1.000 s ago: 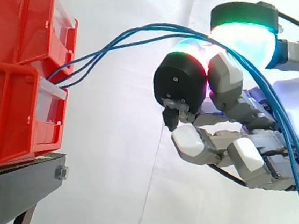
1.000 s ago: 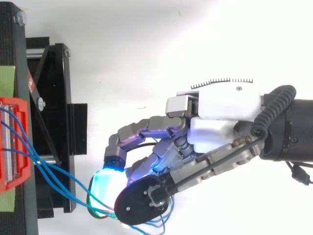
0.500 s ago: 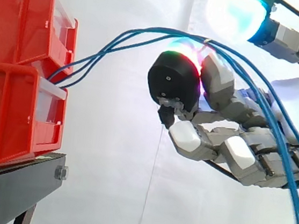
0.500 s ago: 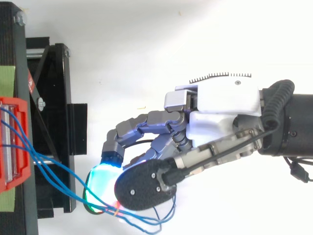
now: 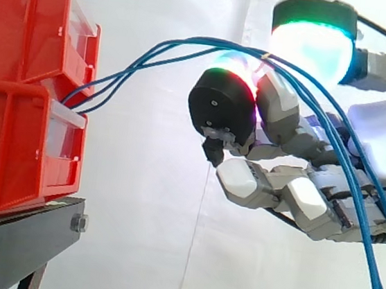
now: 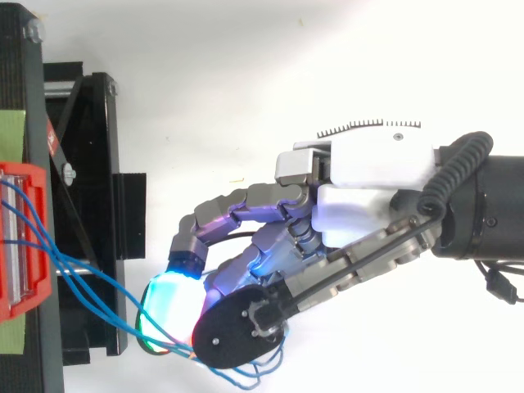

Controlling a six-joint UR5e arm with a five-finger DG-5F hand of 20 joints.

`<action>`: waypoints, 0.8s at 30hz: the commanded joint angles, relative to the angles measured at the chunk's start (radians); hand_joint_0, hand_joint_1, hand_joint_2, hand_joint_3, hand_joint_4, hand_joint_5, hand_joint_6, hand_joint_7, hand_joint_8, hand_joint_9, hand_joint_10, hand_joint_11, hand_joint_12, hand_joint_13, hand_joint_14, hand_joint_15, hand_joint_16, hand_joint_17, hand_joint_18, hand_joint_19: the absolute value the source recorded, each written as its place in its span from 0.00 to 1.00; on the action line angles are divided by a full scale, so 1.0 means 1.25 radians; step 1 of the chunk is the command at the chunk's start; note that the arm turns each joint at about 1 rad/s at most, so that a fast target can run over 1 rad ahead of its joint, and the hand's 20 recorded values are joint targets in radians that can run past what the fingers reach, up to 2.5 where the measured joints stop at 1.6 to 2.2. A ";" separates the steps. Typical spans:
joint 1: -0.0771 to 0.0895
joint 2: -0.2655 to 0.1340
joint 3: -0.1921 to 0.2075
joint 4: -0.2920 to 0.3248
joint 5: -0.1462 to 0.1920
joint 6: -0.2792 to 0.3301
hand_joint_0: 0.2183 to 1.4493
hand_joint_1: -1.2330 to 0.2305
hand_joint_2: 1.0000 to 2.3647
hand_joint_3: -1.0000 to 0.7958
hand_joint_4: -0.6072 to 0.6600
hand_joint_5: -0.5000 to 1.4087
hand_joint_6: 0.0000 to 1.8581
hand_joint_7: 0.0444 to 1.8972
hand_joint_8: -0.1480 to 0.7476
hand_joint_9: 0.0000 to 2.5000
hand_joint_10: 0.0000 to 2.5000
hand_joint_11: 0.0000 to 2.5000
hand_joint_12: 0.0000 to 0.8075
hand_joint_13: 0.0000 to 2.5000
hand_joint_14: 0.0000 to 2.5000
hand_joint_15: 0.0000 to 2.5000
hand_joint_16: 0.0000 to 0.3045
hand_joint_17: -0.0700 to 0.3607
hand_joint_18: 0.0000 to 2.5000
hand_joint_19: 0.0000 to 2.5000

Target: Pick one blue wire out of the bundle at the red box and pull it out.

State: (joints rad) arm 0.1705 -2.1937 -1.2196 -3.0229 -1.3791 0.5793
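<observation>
You have the hand [image 6: 377, 172] at the blue wires [image 5: 121, 73] well out from the red box [image 5: 11, 145], leaving slack to pull against.

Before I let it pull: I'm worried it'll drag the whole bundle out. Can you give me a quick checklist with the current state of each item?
1. One wire singled out: not ok; several blue wires run together across the robot hand.
2. Firm hold on the wires: cannot tell.
3. Wires lead into the lower red box: ok.
4. Slack before the pull: ok; they arch loosely between box and robot hand.
5. Robot hand apart from the box: ok.
6. Lower red box seated on the black stand: ok.
</observation>
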 commanded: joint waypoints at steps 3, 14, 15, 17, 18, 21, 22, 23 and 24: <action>0.000 0.000 0.000 0.000 0.000 0.000 0.25 0.42 0.00 0.31 0.63 0.20 0.27 0.56 0.43 0.33 0.01 0.22 0.47 0.18 0.01 0.14 0.21 0.49 0.17 0.26; 0.000 0.000 -0.001 0.000 0.000 -0.002 0.21 0.52 0.00 0.28 0.70 0.27 0.27 0.61 0.45 0.38 0.01 0.15 0.49 0.20 0.01 0.13 0.22 0.52 0.17 0.25; 0.001 0.000 0.000 0.000 0.000 -0.003 0.21 0.50 0.00 0.28 0.69 0.27 0.27 0.62 0.43 0.39 0.01 0.14 0.48 0.21 0.01 0.13 0.22 0.52 0.18 0.25; 0.000 0.000 0.000 0.000 0.000 -0.007 0.21 0.49 0.00 0.28 0.69 0.28 0.27 0.63 0.42 0.41 0.01 0.13 0.48 0.22 0.01 0.13 0.22 0.51 0.18 0.25; 0.000 0.000 0.000 0.000 0.000 -0.007 0.21 0.48 0.00 0.28 0.68 0.29 0.27 0.63 0.41 0.42 0.01 0.12 0.46 0.23 0.01 0.13 0.21 0.50 0.19 0.24; 0.001 0.000 -0.001 0.000 0.000 -0.008 0.20 0.47 0.00 0.28 0.66 0.29 0.27 0.64 0.40 0.44 0.00 0.09 0.46 0.24 0.01 0.12 0.21 0.49 0.21 0.24; 0.000 0.000 0.000 0.000 0.000 -0.009 0.20 0.46 0.00 0.28 0.65 0.30 0.27 0.63 0.40 0.45 0.00 0.09 0.45 0.25 0.01 0.12 0.21 0.49 0.21 0.24; 0.000 0.000 -0.001 0.000 0.000 -0.011 0.20 0.46 0.00 0.28 0.65 0.30 0.27 0.64 0.39 0.45 0.00 0.08 0.45 0.25 0.00 0.12 0.21 0.49 0.22 0.24; 0.000 0.000 -0.002 0.000 0.000 -0.011 0.19 0.45 0.00 0.28 0.64 0.30 0.27 0.63 0.38 0.46 0.00 0.07 0.45 0.25 0.00 0.12 0.21 0.49 0.22 0.24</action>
State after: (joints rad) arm 0.1707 -2.1936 -1.2208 -3.0235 -1.3791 0.5682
